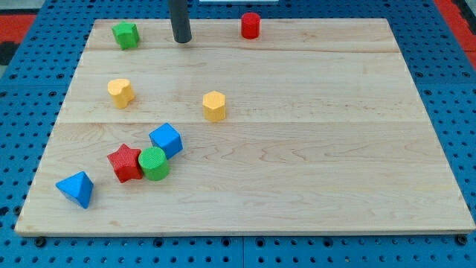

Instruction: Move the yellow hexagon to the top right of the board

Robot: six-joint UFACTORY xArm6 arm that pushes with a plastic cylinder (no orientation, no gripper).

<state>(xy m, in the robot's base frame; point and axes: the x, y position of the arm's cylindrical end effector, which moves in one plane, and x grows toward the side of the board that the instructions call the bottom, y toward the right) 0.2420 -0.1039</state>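
Observation:
The yellow hexagon (pixel 214 106) stands near the middle of the wooden board (pixel 335 134), a little left of centre. My tip (pixel 181 40) is at the view's top, above and slightly left of the hexagon, well apart from it. A second yellow block, heart-like in shape (pixel 120 92), lies to the hexagon's left. The tip touches no block.
A green star (pixel 126 34) sits at the top left and a red cylinder (pixel 251 26) at the top, right of my tip. At the lower left cluster a blue cube (pixel 166 140), a green cylinder (pixel 154 164) and a red star (pixel 125 163). A blue triangle (pixel 76 188) lies near the bottom left corner.

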